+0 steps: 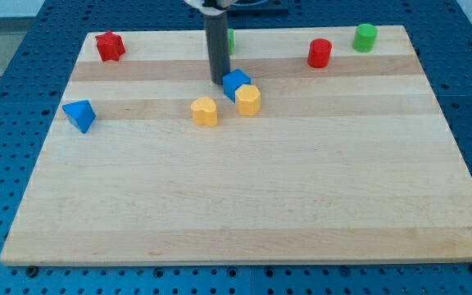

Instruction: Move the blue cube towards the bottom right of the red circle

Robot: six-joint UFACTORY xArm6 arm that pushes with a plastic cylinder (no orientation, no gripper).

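Observation:
The blue cube sits near the top middle of the wooden board. My tip is right at the cube's left side, touching or nearly touching it. A yellow block touches the cube at its lower right. The red circle, a short red cylinder, stands well to the right of the cube, near the view's top.
A yellow heart-like block lies left of the other yellow one. A blue triangular block is at the left. A red star-like block is top left. A green cylinder is top right. A green block is mostly hidden behind the rod.

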